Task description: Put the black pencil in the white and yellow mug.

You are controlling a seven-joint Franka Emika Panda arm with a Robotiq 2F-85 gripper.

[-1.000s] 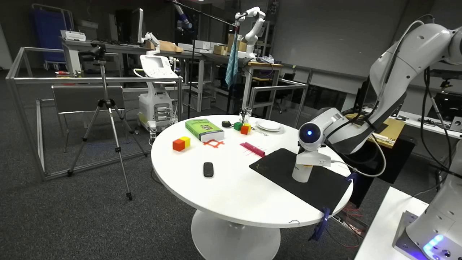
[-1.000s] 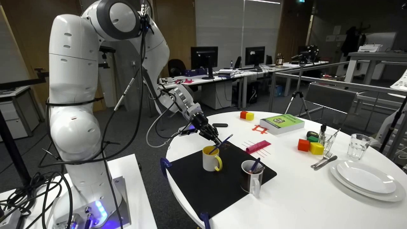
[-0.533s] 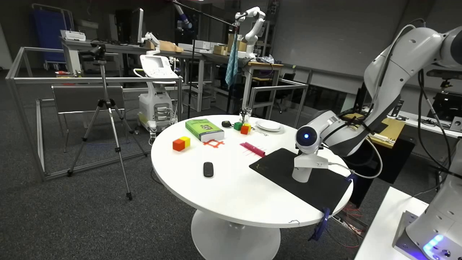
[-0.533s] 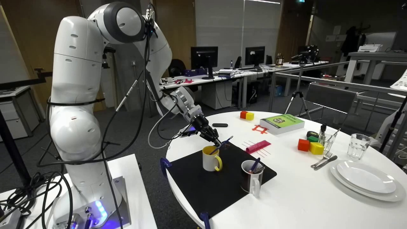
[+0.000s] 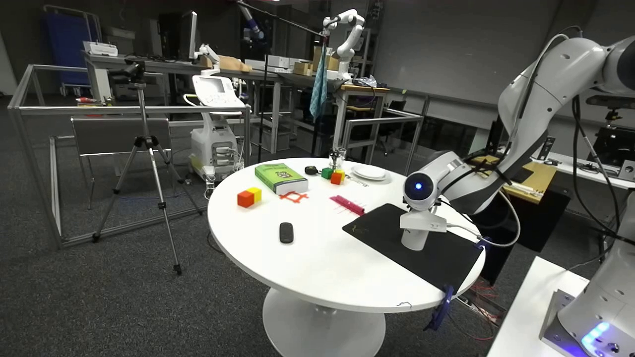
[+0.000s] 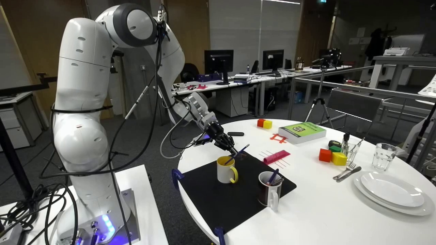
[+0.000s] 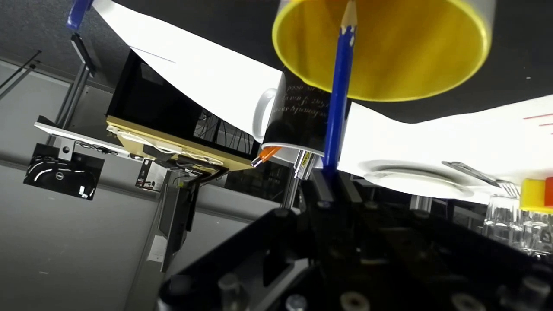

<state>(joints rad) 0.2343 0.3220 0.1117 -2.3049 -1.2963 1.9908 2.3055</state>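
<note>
Compared with a second ago, the Panda arm [image 6: 83,78] has leaned over a bit and the gripper [image 7: 333,179] has shifted slightly with it, while the white and yellow mug [image 6: 225,174] hasn't budged on the black mat [image 6: 218,200]. The gripper is narrow, pinched on the dark blue pencil [image 7: 340,86] (task says black, up close it looks blue). Pencil's slanting down with its sharpened point over the mug's yellow inside. Can't tell how far below the rim the point sits, if at all.

That slant is what'd worry me. It's leaning way over instead of standing up, so pushing on from here could jam the point into the inner wall, and with enough shove the mug tips or skids across the mat. Dropping straight down might hang the shaft on the rim, same mess. A thin stick like that could also pivot in the grip if it catches anything.

Letting go right now seems like a gamble too: lots of the pencil is still outside the mug, so the tail end could win and it flips out onto the mat. And the gripper's tip looks near the rim, so it may clip the mug while straightening up. Also wouldn't swing wide, since the black-and-white mug [image 6: 265,194] stands near, at the mat's edge. I'd get the pencil more upright first, then lower, then release.
</note>
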